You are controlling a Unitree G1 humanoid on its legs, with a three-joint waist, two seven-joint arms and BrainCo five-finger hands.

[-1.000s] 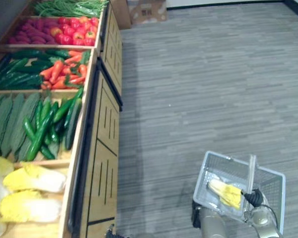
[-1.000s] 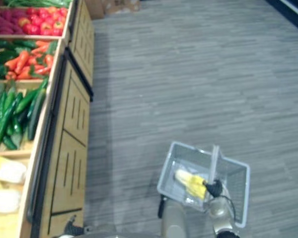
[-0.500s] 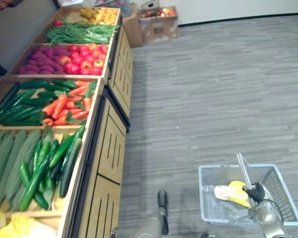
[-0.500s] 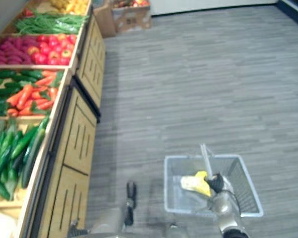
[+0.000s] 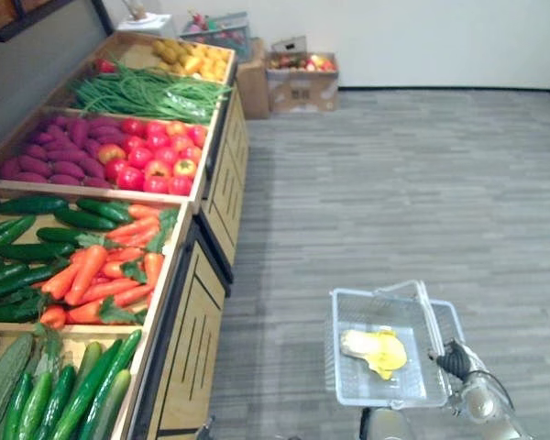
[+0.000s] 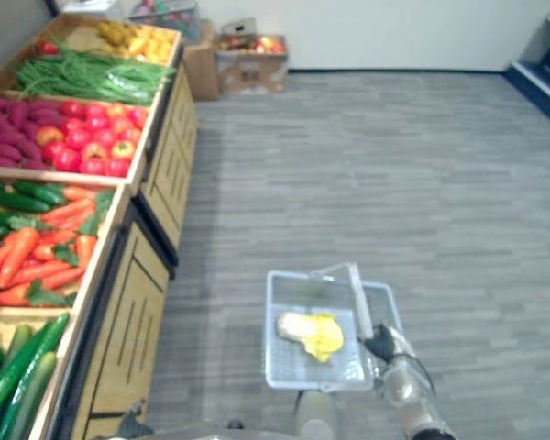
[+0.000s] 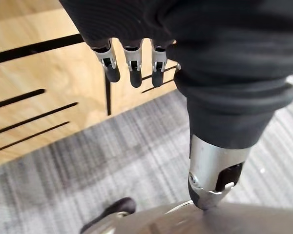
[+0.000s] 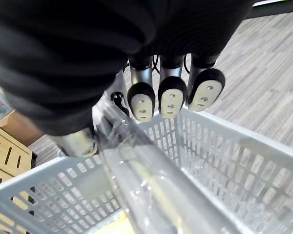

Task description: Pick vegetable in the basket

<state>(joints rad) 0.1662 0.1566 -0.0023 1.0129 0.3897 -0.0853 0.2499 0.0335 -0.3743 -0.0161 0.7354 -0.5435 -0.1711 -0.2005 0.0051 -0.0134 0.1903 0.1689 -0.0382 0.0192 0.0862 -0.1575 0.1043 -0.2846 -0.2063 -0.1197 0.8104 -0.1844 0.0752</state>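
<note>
A pale grey plastic basket (image 5: pixel 334 353) hangs over the grey floor at the lower right. In it lies a yellow, leafy vegetable (image 5: pixel 374 349). My right hand (image 5: pixel 453 359) is shut on the basket's handle (image 5: pixel 427 313). In the right wrist view its dark-tipped fingers (image 8: pixel 168 100) curl over the plastic-wrapped handle (image 8: pixel 145 181), above the slotted wall (image 8: pixel 224 168). My left hand (image 7: pixel 132 62) hangs beside the wooden stand with relaxed fingers and holds nothing.
A long wooden produce stand (image 5: pixel 198 335) runs along the left. Its bins hold cucumbers (image 5: pixel 60 399), carrots (image 5: pixel 99 272), red tomatoes (image 5: pixel 160 156), purple sweet potatoes (image 5: pixel 48 158) and green beans (image 5: pixel 148 92). Cardboard boxes (image 5: pixel 301 79) stand by the far wall.
The camera has moved forward along the stand, so farther bins and the back wall show and the yellow cabbages have left the picture. The basket has turned while hanging from my right hand.
</note>
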